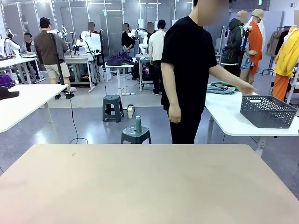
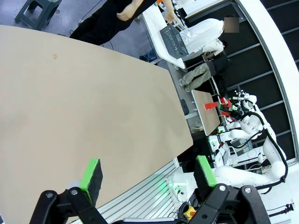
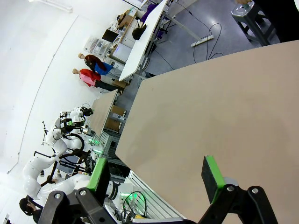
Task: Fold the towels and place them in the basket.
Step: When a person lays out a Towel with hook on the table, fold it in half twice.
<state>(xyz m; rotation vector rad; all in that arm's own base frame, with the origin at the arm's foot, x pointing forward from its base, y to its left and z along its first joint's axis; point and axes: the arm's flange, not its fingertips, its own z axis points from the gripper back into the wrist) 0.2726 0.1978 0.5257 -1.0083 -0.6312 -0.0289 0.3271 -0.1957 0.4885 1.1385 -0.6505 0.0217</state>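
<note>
Left gripper [image 2: 147, 172] and right gripper [image 3: 156, 174] hung wide open, empty. The mesh basket [image 1: 267, 111] sat just beside the person's outstretched hand [image 1: 246, 88] on the side table, with the towels [image 1: 222, 87] bunched just behind that hand, all nearer the right gripper.

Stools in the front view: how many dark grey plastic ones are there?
2. One dark grey plastic stool stands just beyond the beige table, a green bottle on top; the other stool stands farther back, to picture left. Others may hide behind the person.
</note>
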